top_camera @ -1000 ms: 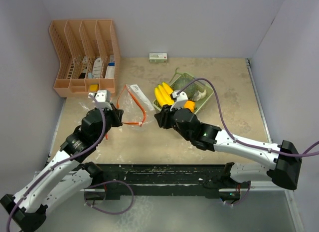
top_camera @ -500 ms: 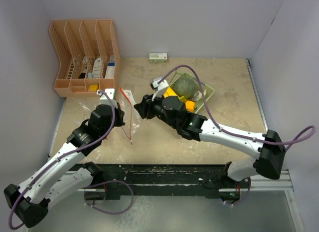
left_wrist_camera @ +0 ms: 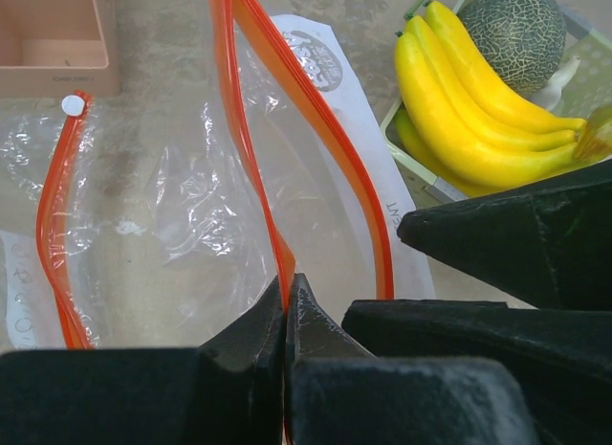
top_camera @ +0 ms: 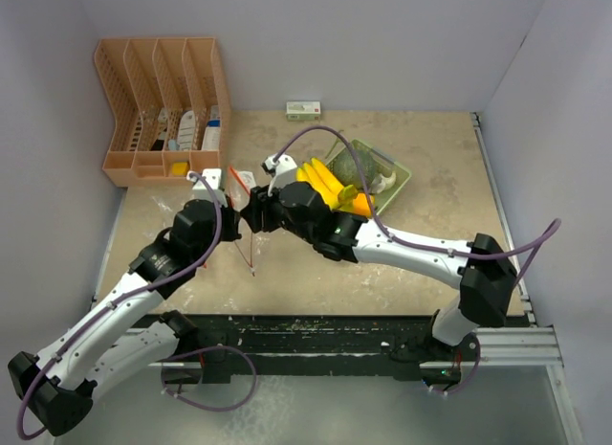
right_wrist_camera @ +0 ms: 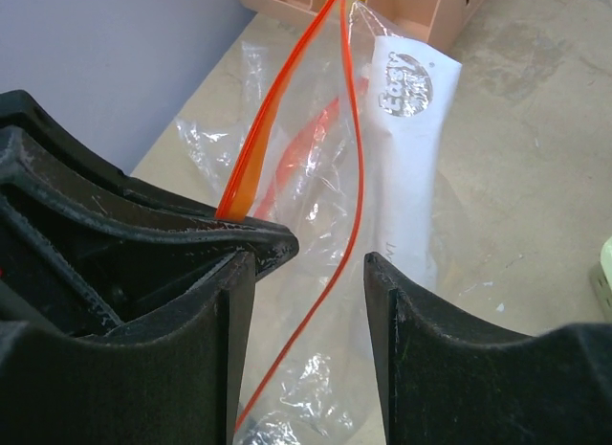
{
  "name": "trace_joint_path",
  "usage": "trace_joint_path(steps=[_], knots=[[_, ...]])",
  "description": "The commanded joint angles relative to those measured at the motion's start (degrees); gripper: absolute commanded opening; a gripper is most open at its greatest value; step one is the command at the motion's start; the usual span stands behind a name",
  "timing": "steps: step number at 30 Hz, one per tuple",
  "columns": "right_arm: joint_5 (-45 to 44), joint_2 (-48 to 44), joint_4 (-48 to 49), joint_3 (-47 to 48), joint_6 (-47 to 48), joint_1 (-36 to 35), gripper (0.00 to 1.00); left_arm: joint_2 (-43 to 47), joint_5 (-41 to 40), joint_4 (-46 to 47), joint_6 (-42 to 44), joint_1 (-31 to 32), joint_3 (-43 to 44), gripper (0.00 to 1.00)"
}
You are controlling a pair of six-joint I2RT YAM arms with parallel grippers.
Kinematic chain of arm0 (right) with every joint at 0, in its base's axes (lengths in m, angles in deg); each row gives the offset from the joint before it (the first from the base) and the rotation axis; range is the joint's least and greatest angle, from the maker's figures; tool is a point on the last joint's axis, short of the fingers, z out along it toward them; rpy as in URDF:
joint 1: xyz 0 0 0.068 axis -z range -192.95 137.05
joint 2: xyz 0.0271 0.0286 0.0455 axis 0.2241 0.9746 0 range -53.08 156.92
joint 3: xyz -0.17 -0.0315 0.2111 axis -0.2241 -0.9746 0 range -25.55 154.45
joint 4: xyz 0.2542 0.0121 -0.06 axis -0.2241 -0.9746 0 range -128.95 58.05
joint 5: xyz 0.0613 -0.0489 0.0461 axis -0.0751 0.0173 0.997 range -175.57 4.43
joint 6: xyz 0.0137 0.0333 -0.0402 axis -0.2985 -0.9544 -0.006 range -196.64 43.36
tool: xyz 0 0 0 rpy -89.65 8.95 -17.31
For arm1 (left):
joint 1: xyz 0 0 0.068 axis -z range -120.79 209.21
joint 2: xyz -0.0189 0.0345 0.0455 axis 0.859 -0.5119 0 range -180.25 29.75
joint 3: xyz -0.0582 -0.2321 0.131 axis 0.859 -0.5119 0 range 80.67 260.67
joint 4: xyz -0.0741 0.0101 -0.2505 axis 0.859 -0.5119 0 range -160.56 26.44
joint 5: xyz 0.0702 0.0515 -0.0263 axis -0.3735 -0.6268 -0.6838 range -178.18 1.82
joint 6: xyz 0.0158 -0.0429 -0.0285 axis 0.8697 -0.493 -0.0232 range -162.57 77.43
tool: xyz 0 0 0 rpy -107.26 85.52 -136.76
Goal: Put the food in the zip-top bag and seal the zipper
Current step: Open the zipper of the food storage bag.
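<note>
While the left gripper [left_wrist_camera: 287,290] is clenched on one orange zipper lip of the zip-top bag [left_wrist_camera: 182,177], lifting that lip off the counter [top_camera: 430,244], the right gripper [right_wrist_camera: 308,265] faces it with jaws spread. The bag's other lip, a thin orange line, runs down through the gap between its fingers [right_wrist_camera: 382,301], and I cannot tell whether either finger touches it. The two grippers meet tip to tip left of the counter's middle, a little toward the far edge. The bag's clear body hangs and crumples below them, its white printed panel facing the right side.

The food is all outside the bag. The banana bunch [top_camera: 320,180] lies across the near-left rim of the pale green basket [top_camera: 400,180] — just beside the right arm's wrist and behind its fingertips, toward the counter's right edge. The netted melon [left_wrist_camera: 521,24] sits in the basket just beyond the bananas, farther still from both grippers. An orange rack [top_camera: 163,110] stands in the far-left corner, and a small box [top_camera: 303,109] lies against the far edge.
</note>
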Motion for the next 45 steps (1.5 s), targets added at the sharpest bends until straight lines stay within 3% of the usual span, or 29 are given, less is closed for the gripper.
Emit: trace_joint_path(steps=[1, 6, 11, 14, 15, 23, 32, 35, 39, 43, 45], knots=[[-3.97, 1.49, -2.59, 4.43, -2.55, -0.61, 0.52, 0.1, 1.14, 3.32, 0.93, -0.35, 1.9, 0.0], [-11.0, 4.6, -7.41, 7.41, -3.57, -1.48, 0.48, 0.9, 1.33, 3.14, 1.1, -0.35, 2.07, 0.0], [-16.39, 6.18, -10.25, 7.47, -5.3, -1.7, 0.39, 2.32, 1.42, 1.79, 1.43, -0.41, 2.55, 0.0], [-18.87, 6.77, -14.08, 7.64, -6.9, -1.66, 0.05, 3.58, 1.23, 0.42, 1.66, -0.39, 3.19, 0.0], [-19.54, 6.73, -15.13, 7.66, -7.4, -1.66, 0.0, 4.02, 0.84, -0.38, 1.82, -0.4, 3.41, 0.0], [-33.61, 1.44, -22.85, 3.43, -11.41, -0.66, 0.0, 4.16, -13.03, -17.09, 1.24, -0.43, 9.03, 0.0], [-31.89, 0.37, -21.93, -0.92, -13.02, 2.32, 0.0, 3.01, -26.09, -27.09, 0.59, -0.36, 14.17, 0.0], [-27.55, 0.6, -17.52, -2.23, -10.86, 2.39, 0.0, 4.15, -24.36, -24.58, 1.89, -0.37, 14.22, 0.0], [-15.46, 0.65, -6.9, -4.42, -4.67, 2.39, 0.0, 3.98, -18.72, -18.16, 1.32, -0.35, 10.4, 0.0], [-12.94, 2.93, -3.71, -3.39, -3.75, 2.4, 0.0, 0.75, -16.9, -12.78, -2.9, -0.32, 5.96, 0.0], [-11.5, 3.92, -2.03, -3.56, -3.32, 2.43, 0.05, -0.21, -16.73, -9.45, -3.2, -0.34, 4.0, 0.0]])
